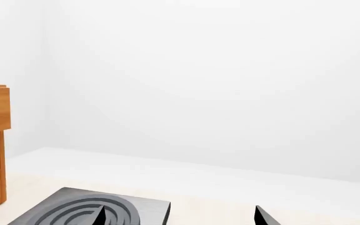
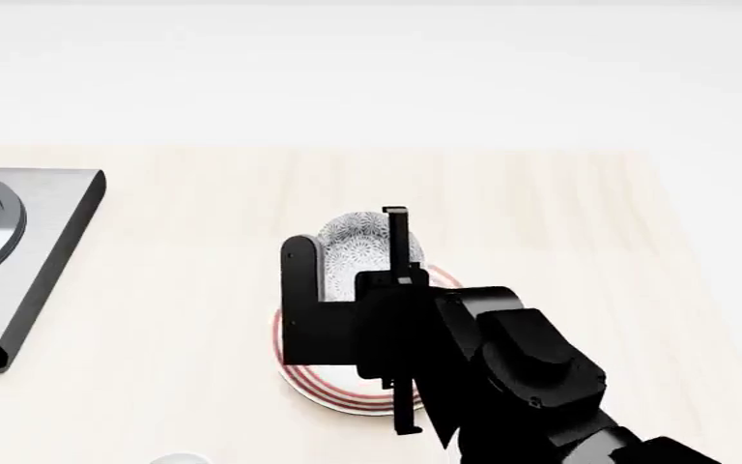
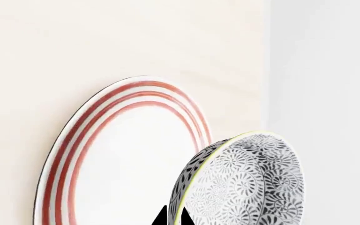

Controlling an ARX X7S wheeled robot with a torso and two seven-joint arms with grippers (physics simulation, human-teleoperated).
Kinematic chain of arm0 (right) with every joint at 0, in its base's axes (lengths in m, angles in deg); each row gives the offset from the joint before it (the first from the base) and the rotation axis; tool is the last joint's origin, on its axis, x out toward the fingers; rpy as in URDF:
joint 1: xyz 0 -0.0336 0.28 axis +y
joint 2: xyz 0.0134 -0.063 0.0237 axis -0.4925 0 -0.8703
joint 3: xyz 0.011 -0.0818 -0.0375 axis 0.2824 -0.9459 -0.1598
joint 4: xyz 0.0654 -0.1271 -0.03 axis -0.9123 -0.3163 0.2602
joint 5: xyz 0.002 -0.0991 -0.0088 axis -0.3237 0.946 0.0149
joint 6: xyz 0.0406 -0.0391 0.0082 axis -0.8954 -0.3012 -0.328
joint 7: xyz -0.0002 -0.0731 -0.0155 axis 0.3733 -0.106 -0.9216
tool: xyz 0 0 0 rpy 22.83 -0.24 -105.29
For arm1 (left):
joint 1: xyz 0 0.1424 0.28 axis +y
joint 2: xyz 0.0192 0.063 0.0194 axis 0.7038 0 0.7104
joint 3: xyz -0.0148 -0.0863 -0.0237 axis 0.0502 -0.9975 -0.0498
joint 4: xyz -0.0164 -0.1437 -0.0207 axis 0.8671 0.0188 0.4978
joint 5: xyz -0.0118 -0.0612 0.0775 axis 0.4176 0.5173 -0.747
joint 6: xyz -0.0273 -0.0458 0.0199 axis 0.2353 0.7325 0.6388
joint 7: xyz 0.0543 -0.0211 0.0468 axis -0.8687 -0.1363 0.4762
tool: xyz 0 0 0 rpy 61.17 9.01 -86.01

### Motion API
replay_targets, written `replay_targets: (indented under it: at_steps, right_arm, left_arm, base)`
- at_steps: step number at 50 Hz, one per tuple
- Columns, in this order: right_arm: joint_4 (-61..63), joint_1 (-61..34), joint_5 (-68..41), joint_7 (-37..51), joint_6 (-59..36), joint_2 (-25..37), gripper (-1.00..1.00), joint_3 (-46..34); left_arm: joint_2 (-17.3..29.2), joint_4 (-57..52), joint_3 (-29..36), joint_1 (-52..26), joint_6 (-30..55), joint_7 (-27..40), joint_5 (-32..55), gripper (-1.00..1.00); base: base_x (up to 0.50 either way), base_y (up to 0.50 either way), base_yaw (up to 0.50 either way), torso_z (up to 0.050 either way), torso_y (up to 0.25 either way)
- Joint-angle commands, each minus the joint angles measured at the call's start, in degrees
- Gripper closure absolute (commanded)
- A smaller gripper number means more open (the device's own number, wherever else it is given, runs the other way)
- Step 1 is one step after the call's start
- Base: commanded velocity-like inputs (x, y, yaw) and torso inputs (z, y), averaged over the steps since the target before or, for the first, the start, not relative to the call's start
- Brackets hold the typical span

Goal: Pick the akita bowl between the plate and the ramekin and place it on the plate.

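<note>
Stovetop [image 2: 11,232] sits at the worktop's [image 2: 190,222] left edge, near the idle left end effector [image 1: 180,216], its fingers spread wide. Centre-right, the right end effector [image 3: 172,216] pinches the akita bowl [image 3: 243,183] by its rim, over the plate [image 3: 130,154]. Placing looks underway; next, lower it and release. No readable writing anywhere.

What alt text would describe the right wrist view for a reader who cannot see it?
The right gripper pinches the rim of the patterned akita bowl, holding it tilted over the plate, white with red rings. The pale table lies behind.
</note>
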State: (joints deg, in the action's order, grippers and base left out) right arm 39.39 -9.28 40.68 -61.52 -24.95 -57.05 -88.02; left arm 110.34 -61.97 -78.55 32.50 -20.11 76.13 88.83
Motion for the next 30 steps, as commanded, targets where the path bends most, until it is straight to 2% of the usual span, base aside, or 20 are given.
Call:
replay_targets:
  at_steps: [1, 8, 12, 18, 22, 26, 30]
  right_arm:
    - [-11.7, -0.4, 0.7, 2.8, 6.7, -5.0, 1.0, 0.0]
    - [-27.8, -2.2, 0.4, 5.6, 14.5, -11.4, 1.0, 0.3]
    - [-32.3, -2.5, 0.0, 6.0, 17.0, -13.1, 1.0, 0.1]
    - [-32.4, -1.6, -0.4, 5.8, 17.3, -13.3, 1.0, -0.4]
    - [-32.6, -1.3, -0.5, 5.8, 17.6, -13.4, 1.0, -0.7]
    - [-32.4, -1.2, -0.6, 5.7, 17.6, -13.3, 1.0, -1.0]
    - [-32.0, -0.9, -0.6, 5.6, 17.5, -13.1, 1.0, -1.3]
  left_arm:
    - [0.2, 0.1, 0.0, 0.3, -0.4, -0.2, 0.2, -1.0]
    - [0.4, -0.1, -0.1, 0.4, -0.4, -0.2, 0.4, -1.0]
    - [0.3, 0.1, 0.0, 0.4, -0.6, -0.2, 0.4, -1.0]
    - [0.1, -0.2, -0.5, 0.9, -1.5, -0.6, 1.0, -1.0]
    - [-0.2, 0.5, -2.0, 1.9, -4.2, -4.3, 4.3, -1.0]
    - [0.3, 0.5, -1.3, 2.7, -6.8, -6.2, 2.4, -1.0]
    - [0.4, 0.2, -1.1, 2.9, -7.5, -6.2, 1.7, -1.0]
  base:
    - [0.0, 0.0, 0.0, 0.0, 0.0]
    - [0.0, 0.0, 0.0, 0.0, 0.001]
    - [0.0, 0.0, 0.0, 0.0, 0.0]
    - [0.0, 0.0, 0.0, 0.0, 0.0]
    - [0.0, 0.0, 0.0, 0.0, 0.0]
    - [0.0, 0.0, 0.0, 0.0, 0.0]
    - [0.0, 0.0, 0.0, 0.0, -0.193]
